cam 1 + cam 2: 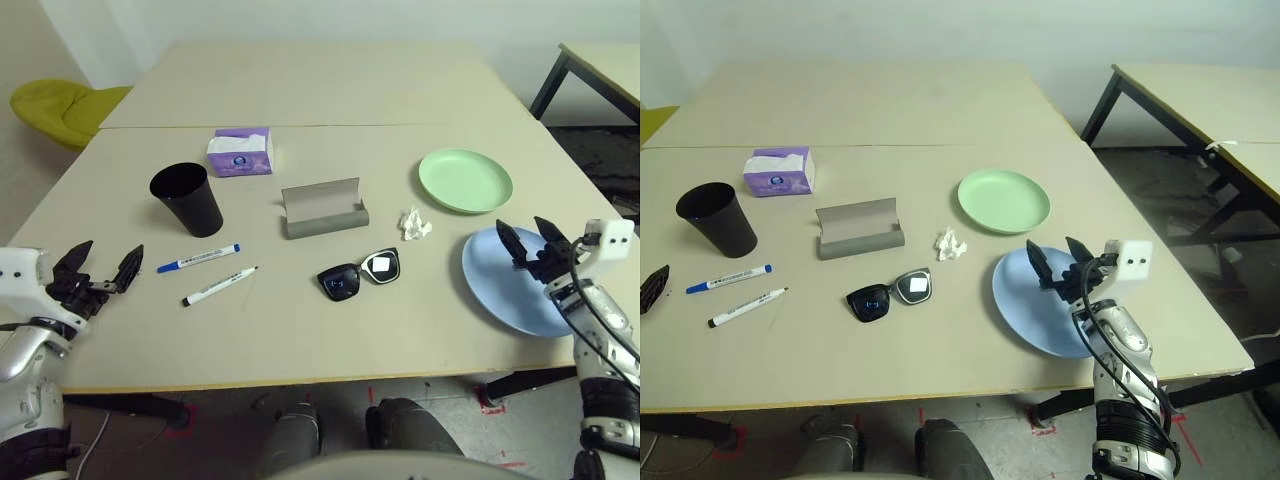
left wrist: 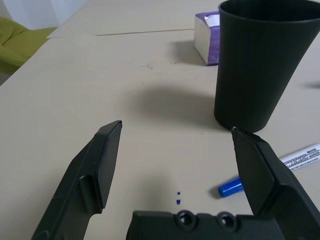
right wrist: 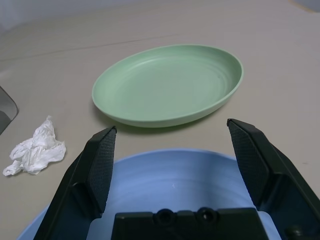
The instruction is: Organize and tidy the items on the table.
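Black sunglasses [image 1: 360, 274] lie near the table's [image 1: 300, 330] front centre, just in front of the open grey glasses case [image 1: 323, 208]. Two white marker pens [image 1: 198, 258] [image 1: 219, 286] rest in front of the upright black cup [image 1: 187, 198]. A crumpled tissue [image 1: 414, 224] sits between the case and the pale green plate [image 1: 465, 180]. My right gripper [image 1: 532, 246] hovers open over the light blue plate [image 1: 510, 285]. At the left edge my left gripper [image 1: 102, 270] stands open, pointing at the cup [image 2: 260, 60] and the blue-capped pen [image 2: 280, 170].
A purple tissue box [image 1: 241, 152] stands behind the cup. A seam [image 1: 300, 126] crosses the tabletop at the back. A yellow-green chair [image 1: 60, 105] is at the far left, and a separate black-legged table [image 1: 1200, 100] at the right.
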Controlling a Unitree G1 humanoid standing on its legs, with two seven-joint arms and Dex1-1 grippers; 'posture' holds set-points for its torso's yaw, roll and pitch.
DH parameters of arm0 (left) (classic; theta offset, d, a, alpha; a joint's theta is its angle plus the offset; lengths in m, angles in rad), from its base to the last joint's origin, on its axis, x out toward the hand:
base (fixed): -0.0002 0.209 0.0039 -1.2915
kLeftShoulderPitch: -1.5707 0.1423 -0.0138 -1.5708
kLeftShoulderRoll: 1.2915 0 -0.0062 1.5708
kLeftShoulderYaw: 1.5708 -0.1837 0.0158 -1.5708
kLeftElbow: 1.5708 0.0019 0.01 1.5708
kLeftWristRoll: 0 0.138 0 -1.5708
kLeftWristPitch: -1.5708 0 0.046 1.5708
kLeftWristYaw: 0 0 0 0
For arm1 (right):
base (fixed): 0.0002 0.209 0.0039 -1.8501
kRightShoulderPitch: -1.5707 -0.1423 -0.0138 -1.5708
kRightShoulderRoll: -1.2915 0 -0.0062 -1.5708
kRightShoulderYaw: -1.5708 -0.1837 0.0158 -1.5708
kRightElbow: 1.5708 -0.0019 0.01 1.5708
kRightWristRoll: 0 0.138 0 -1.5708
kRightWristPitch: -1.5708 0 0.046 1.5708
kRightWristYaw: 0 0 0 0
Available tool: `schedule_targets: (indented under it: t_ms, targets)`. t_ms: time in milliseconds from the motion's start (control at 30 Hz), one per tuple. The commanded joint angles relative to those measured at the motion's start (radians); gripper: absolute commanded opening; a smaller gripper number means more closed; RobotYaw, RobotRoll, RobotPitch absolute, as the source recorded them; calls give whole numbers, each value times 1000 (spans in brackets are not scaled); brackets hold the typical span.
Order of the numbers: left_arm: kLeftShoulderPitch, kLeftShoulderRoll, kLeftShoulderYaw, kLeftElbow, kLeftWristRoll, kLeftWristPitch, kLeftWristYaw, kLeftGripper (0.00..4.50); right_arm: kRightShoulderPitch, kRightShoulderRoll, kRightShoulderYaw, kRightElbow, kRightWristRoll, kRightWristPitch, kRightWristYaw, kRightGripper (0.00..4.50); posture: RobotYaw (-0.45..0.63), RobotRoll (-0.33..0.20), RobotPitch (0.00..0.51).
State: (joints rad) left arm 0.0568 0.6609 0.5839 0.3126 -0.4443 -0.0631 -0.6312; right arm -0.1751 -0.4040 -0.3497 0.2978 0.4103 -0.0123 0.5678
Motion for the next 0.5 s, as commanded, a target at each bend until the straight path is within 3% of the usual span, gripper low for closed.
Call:
schedule_targets:
  t_ms: [33, 500]
  targets:
    - [-6, -10, -11, -8, 2, 14, 4, 4452, 13, -4, -12, -16, 6, 6, -9, 4500, -27, 0, 110]
    - [-11, -51, -33, -42, 2, 21, -1, 4452, 1, -50, -50, 37, 13, -6, 5, 4500, -41, 0, 113]
